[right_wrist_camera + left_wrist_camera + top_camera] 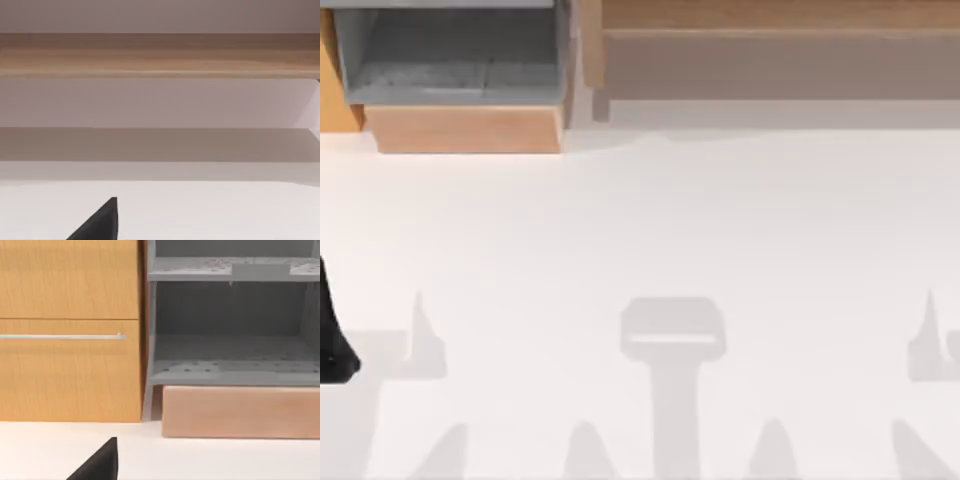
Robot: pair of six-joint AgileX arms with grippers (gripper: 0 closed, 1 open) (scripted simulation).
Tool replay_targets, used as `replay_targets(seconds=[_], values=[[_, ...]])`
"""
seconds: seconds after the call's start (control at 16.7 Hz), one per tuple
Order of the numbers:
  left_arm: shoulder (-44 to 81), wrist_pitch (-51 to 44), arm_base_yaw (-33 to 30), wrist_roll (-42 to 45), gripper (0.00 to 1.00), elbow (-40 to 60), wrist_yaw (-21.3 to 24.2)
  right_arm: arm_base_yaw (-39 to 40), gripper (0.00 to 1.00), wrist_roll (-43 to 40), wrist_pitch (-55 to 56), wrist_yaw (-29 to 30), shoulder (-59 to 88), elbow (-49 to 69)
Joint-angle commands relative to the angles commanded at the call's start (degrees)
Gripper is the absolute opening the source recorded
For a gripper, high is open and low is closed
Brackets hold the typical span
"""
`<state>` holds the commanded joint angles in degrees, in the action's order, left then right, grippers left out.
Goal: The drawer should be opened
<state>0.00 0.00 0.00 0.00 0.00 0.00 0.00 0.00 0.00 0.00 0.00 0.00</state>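
The left end effector [100,462] sits low over the white tabletop [650,230] at the left edge, well back from the cabinet; only a dark tip of it appears, so I cannot tell whether it is spread or pressed together. The right end effector [100,222] is parked likewise, its state equally unreadable. At the far left of the tabletop, a pale wooden block sits beneath the grey shelving [230,355], beside the drawer with its orange wood front carrying a slim handle bar [62,336]. Judging by that flush front, the drawer still seems shut, and the left arm has yet to reach it.
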Motion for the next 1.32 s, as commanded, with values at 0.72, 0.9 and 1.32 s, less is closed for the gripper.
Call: replay_targets(seconds=[0.72,0.9,1.32], values=[[29.88,21.16,-16.35,0.29,1.00,10.00,-16.89,0.00,1.00,0.00,0.00,0.00,0.00,0.00],[42.31,29.24,-22.88,0.45,1.00,13.81,-23.10,0.00,1.00,0.00,0.00,0.00,0.00,0.00],[57.29,39.22,-31.02,0.90,1.00,18.54,-30.60,0.00,1.00,0.00,0.00,0.00,0.00,0.00]])
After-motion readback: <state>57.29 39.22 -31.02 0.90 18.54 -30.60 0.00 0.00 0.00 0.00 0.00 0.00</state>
